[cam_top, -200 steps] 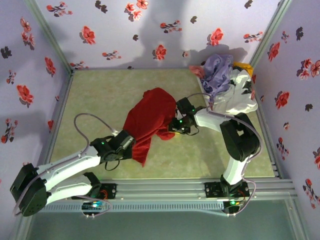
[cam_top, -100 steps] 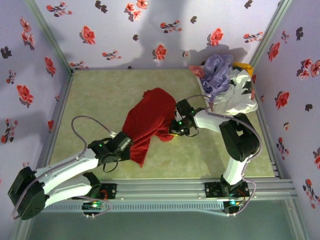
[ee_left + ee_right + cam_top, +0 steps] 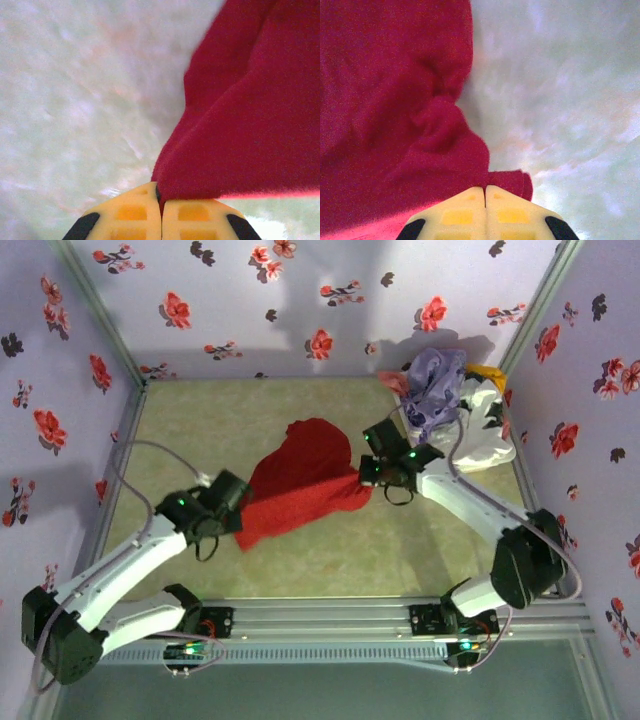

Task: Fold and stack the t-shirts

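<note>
The deep red t-shirt [image 3: 300, 485] hangs stretched between my two grippers over the middle of the green mat. At its left lower corner my left gripper [image 3: 238, 510] is shut on the cloth. In the left wrist view the yellow fingers [image 3: 132, 215] pinch the red edge [image 3: 250, 110], jaws pressed together. My right gripper [image 3: 368, 476] is shut on the shirt's right corner. In the right wrist view, red fabric [image 3: 385, 110] bunches just beyond the gripper [image 3: 485, 190]. A lavender t-shirt [image 3: 435, 385] lies heaped on the white basket, with pink [image 3: 393, 383] and yellow-orange [image 3: 490, 373] cloth beside it.
The white basket [image 3: 480, 435] stands at the back right corner, close behind the right arm. Flowered walls [image 3: 250, 300] close in the mat [image 3: 200, 430] on three sides. A metal rail [image 3: 330, 615] runs along the near edge by the arm bases.
The right gripper has shut on the red shirt's right corner. Both grippers have moved apart, left one leftward and right one rightward and back, pulling the shirt wider.
</note>
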Controlling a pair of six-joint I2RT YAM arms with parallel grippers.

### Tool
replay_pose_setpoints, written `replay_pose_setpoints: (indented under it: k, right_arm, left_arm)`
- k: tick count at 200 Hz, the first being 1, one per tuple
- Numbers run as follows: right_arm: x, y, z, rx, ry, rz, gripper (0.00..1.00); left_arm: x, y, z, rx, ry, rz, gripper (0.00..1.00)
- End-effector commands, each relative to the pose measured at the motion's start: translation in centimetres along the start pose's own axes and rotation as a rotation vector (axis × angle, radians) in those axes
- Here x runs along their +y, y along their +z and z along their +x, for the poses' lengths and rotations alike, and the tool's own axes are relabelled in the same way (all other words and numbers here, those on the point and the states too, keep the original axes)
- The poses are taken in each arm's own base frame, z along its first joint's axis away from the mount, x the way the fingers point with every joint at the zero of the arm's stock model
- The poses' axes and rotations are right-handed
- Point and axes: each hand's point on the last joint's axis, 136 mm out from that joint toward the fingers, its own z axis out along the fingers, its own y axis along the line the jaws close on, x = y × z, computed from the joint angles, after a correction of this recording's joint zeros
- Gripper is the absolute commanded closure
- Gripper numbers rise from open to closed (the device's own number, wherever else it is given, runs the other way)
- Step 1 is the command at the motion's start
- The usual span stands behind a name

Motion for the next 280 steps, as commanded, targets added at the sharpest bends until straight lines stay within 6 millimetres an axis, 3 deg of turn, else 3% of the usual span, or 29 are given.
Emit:
replay_pose_setpoints:
  k: [1, 37, 71, 91, 117, 141, 167, 207, 236, 254, 280]
  right_arm:
    - [-2.8, -6.1, -5.7, -0.207, -0.094, 0.201, 1.00]
    - [-0.8, -14.4, -11.9, -0.435, -0.117, 0.128, 1.00]
    - [1.2, -19.6, -14.2, -0.490, -0.137, 0.034, 1.00]
    - [2.4, -22.1, -14.1, -0.542, -0.133, -0.047, 1.00]
    - [1.9, -25.9, -15.0, -0.676, -0.099, -0.053, 1.00]
    - [2.6, -28.9, -16.0, -0.741, -0.084, -0.104, 1.00]
    - [3.4, -31.2, -15.5, -0.771, -0.084, -0.141, 1.00]
    - [4.0, -31.5, -15.2, -0.787, -0.107, -0.157, 1.00]
    - [5.1, -29.6, -15.1, -0.731, -0.128, -0.162, 1.00]
    - [5.4, -27.8, -14.7, -0.681, -0.127, -0.147, 1.00]
    - [6.0, -24.1, -14.3, -0.620, -0.141, -0.112, 1.00]
  left_arm:
    - [3.2, -3.9, -5.2, -0.063, 0.106, -0.138, 1.00]
    - [2.6, -9.8, -14.1, -0.241, 0.029, -0.016, 1.00]
    - [2.4, -15.9, -20.2, -0.349, 0.006, 0.056, 1.00]
    - [2.3, -18.7, -21.0, -0.395, -0.037, 0.113, 1.00]
    - [2.7, -21.4, -21.3, -0.485, -0.071, 0.164, 1.00]
    - [1.9, -24.2, -21.5, -0.574, -0.105, 0.297, 1.00]
    - [2.2, -26.4, -21.2, -0.649, -0.151, 0.375, 1.00]
    - [2.7, -26.2, -20.2, -0.627, -0.142, 0.355, 1.00]
    - [3.1, -25.3, -20.0, -0.600, -0.100, 0.302, 1.00]
    - [3.3, -23.3, -19.5, -0.532, -0.097, 0.260, 1.00]
    - [2.7, -18.5, -18.7, -0.385, -0.089, 0.239, 1.00]
